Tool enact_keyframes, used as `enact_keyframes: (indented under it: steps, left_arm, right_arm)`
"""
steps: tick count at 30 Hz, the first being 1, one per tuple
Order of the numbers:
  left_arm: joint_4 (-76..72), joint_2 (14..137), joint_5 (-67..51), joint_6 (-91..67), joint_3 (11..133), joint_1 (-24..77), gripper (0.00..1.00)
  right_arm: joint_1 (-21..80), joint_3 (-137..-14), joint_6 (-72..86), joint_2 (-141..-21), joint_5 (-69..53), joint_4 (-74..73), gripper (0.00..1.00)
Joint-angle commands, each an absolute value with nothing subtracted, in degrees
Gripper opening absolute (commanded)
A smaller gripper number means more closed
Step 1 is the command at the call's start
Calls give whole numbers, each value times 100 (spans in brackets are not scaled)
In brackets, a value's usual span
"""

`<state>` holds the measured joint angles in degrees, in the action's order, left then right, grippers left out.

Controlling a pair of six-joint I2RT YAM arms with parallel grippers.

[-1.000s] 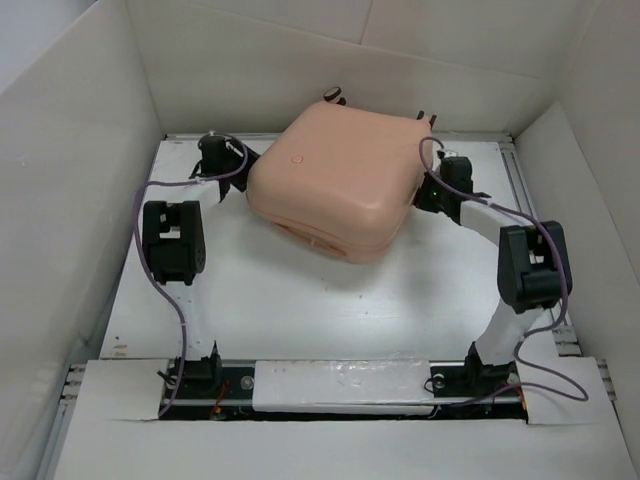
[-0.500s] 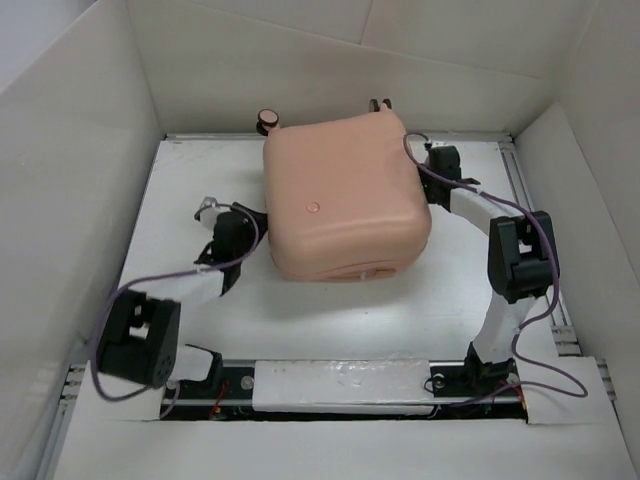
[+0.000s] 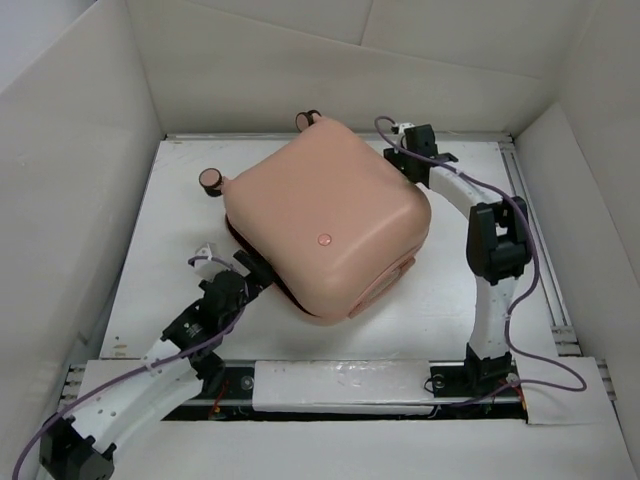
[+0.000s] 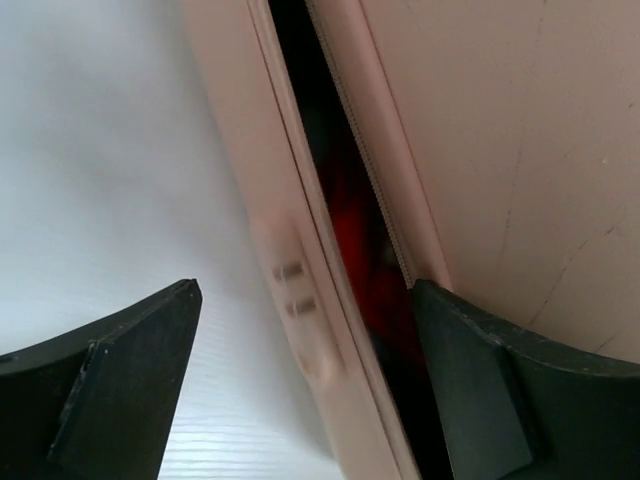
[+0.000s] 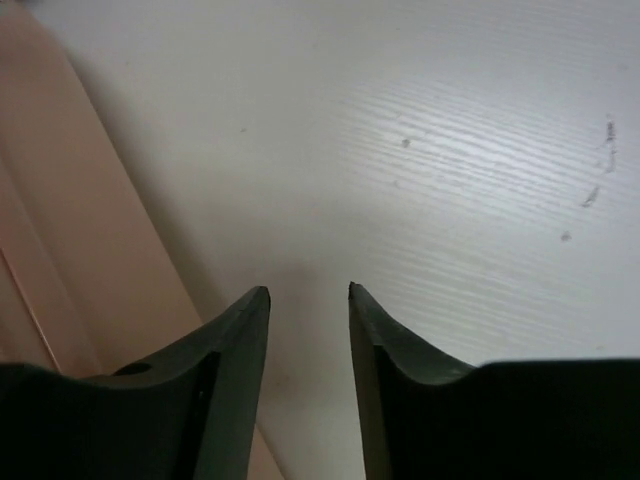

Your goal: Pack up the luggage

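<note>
Within the last second the peach-pink suitcase [image 3: 325,225] has swung round on the surface [image 3: 160,250]. It lay close under the far wall with its round button [image 3: 323,240] towards the far left. Now it sits more in the middle, turned corner-on, with the button facing the near side and one caster wheel [image 3: 210,180] sticking out at the far left. The left arm, which stood by the far-left corner of the case, has dropped back and come in low. The left pincer [image 3: 250,272] is now at the near-left edge, right at the seam. In the left wrist view the left pincer [image 4: 305,290] is spread wide across the rim of the lower shell. One finger is over bare surface, and the other is at the dark gap between the two shells, where something red shows inside. So the case is not fully shut, and nothing is clamped yet. The right pincer [image 3: 405,145] has stayed by the far-right corner as the case turned. From its own camera the right pincer [image 5: 307,290] shows only a narrow slit between the fingers, with nothing in it, the shell just to its left and white surface beneath. Judging from this, the turn has brought the open seam within the left arm's reach. The likely step in hand is pressing or closing the shells together, and the packing looks near its end.
</note>
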<state>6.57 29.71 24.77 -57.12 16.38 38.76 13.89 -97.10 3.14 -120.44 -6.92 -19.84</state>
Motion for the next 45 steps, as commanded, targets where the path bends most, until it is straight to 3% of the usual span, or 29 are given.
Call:
enact_keyframes:
  steps: [1, 5, 8, 9, 11, 12, 14, 17, 20, 23, 24, 28, 29, 30, 33, 37, 42, 45]
  left_arm:
    - [-299, 3047, 2645, -5564, 2749, 3658, 86]
    - [-176, 4205, 2698, -5170, 4038, 3464, 94]
    - [70, 4841, 2698, -4993, 4805, 3375, 96]
    - [140, 4843, 2698, -4931, 5112, 3375, 96]
    - [193, 4756, 2620, -4878, 5203, 3375, 95]
    - [193, 4485, 2619, -4878, 5203, 3375, 92]
    - [438, 4089, 2619, -4878, 4993, 3375, 84]
    - [956, 3167, 2760, -5044, 4396, 3375, 54]
    - [1124, 2348, 2690, -5106, 3729, 3375, 36]
    - [1029, 2381, 1910, -5106, 3149, 3375, 29]
    - [732, 2504, 1385, -5185, 2972, 3375, 26]
    - [108, 2856, 766, -5493, 2137, 3375, 23]
    - [-34, 2726, 686, -5545, 1970, 3427, 23]
    - [-166, 2646, 590, -5624, 1682, 3428, 23]
    - [-491, 2575, 133, -5625, 1390, 3428, 27]
    - [-1027, 3242, -483, -5476, 1187, 3761, 29]
    - [-1642, 3963, -176, -5344, 1134, 4516, 30]
    - [-1853, 4271, -114, -5291, 1134, 4737, 30]
  right_arm:
    - [2040, -10083, 1037, -10848, -2120, -2101, 47]
    - [1872, -9337, 1037, -9600, -1381, -1855, 61]
    - [1714, -8399, 1037, -8528, -986, -1785, 66]
    - [1714, -8072, 1037, -7977, -932, -1558, 83]
    - [1714, -7456, 1037, -7456, -687, -1451, 92]
    - [1714, -6835, 1037, -7192, -686, -1389, 93]
    - [1766, -6208, 1133, -6375, -633, -1302, 84]
    - [1959, -5039, 1544, -5013, -510, -1161, 64]
    - [2407, -4150, 1889, -3837, -510, -1072, 43]
    - [2873, -3587, 2319, -3272, -107, -1457, 19]
    - [2961, -3473, 2547, -3209, 60, -1563, 17]
    - [3251, -2919, 2821, -2971, 396, -1793, 21]
    - [3252, -2622, 2873, -2910, 343, -1697, 27]
    - [3252, -2480, 2874, -2857, 343, -1418, 41]
    - [3252, -2181, 2796, -2856, 290, -934, 51]
    - [3077, -1996, 2418, -3478, 89, -215, 54]
    - [2892, -1864, 1820, -3858, -755, 737, 60]
    - [2813, -1863, 1671, -3858, -536, 878, 61]
